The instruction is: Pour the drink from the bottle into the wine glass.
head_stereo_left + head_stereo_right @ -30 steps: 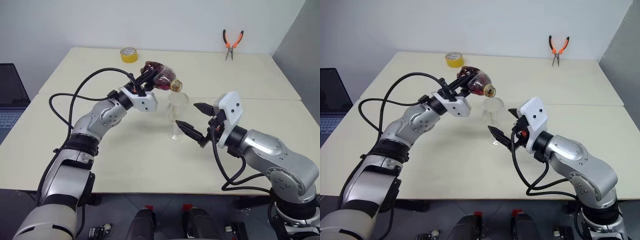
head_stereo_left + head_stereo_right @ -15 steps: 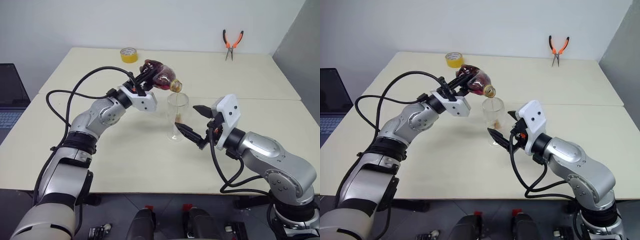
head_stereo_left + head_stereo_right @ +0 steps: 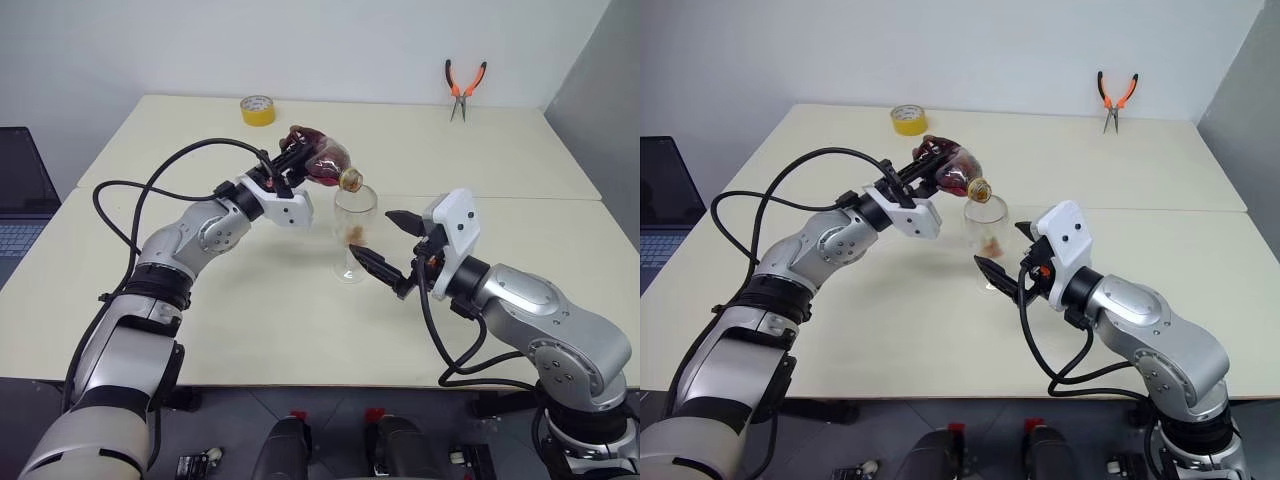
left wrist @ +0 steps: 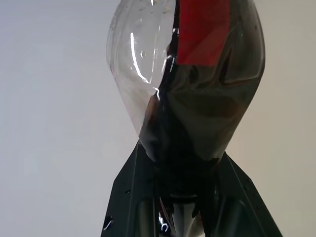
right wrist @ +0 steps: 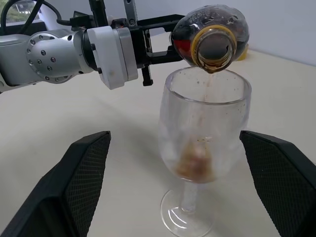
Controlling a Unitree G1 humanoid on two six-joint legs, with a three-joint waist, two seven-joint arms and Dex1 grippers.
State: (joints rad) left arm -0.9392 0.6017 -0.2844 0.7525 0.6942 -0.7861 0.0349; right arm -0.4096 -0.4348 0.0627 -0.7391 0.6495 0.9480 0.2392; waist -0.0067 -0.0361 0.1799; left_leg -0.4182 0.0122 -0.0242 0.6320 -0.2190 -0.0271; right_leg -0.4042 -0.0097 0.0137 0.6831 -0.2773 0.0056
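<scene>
My left tool (image 3: 290, 163) grips tilted bottle (image 3: 325, 164) over wine glass (image 3: 353, 233) to pour; right tool (image 3: 388, 244) open, flanking the glass.

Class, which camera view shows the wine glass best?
The right wrist view: the wine glass appears close up, rim to foot, a little brown drink pooled in its bowl. Both eye views show it small on the table between the arms. The left wrist view shows the bottle instead.
</scene>
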